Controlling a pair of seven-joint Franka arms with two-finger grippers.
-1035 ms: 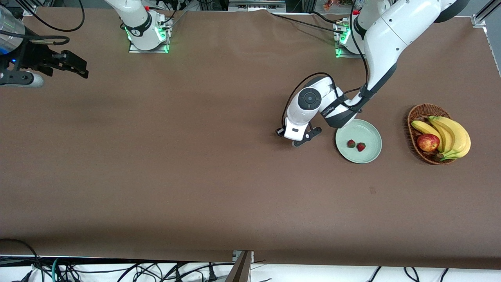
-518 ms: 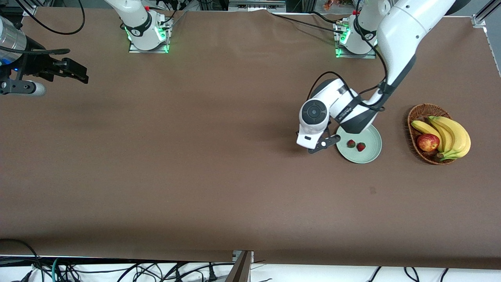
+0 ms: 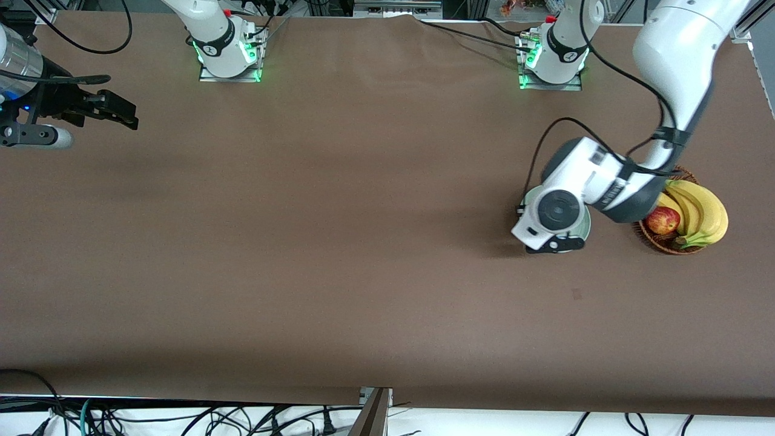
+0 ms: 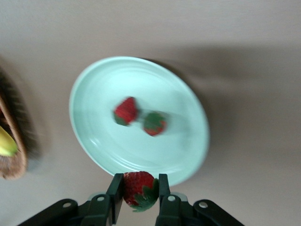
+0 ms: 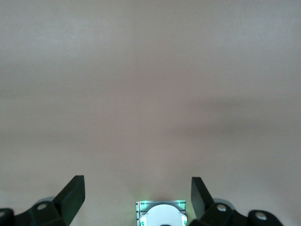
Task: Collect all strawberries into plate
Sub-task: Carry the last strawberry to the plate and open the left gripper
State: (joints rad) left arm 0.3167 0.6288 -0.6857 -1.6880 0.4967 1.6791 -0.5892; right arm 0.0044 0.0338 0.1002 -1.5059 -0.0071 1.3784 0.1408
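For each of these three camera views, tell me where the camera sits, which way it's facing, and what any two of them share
Front view: high across the table, facing both arms' bases; the left arm covers the plate beside the basket.
Left wrist view: looks down past the left gripper, shut on a strawberry, over the plate holding two strawberries.
Right wrist view: open right gripper over bare table, waiting.
Shared: front and left wrist both show plate and basket.

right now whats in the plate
Two strawberries lie side by side in the plate. A third strawberry is held above it in the left gripper. From the front, the arm covers the plate's inside.
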